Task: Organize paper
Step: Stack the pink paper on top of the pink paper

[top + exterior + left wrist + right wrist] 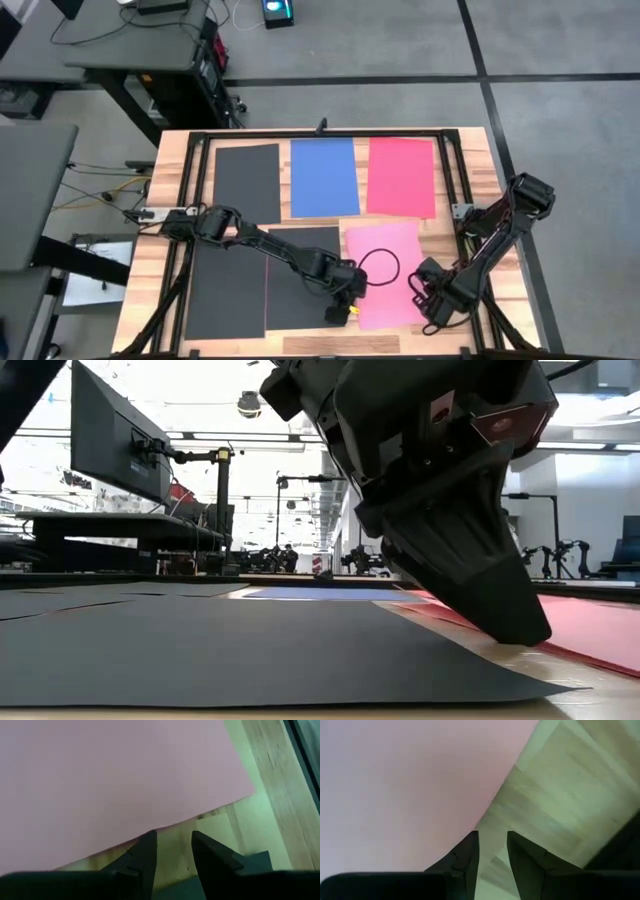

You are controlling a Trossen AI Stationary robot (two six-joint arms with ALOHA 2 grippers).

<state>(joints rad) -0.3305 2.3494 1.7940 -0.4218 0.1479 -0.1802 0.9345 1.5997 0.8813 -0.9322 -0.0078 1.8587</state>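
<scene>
Six sheets are lying flat on the table: black, blue and red at the far edge, two black and one pink sheet near me. My left gripper and right gripper are flanking pink, fingers slightly parted, gripping nothing.

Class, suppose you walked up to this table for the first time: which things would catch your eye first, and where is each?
The flat coloured paper sheets stand out first: a black sheet, a blue sheet and a red sheet in a row along the far side of the wooden table. Nearer, both dark arms meet over a pink sheet, the left gripper at its left near corner, the right gripper at its right edge, each with a small gap between its fingers.
</scene>
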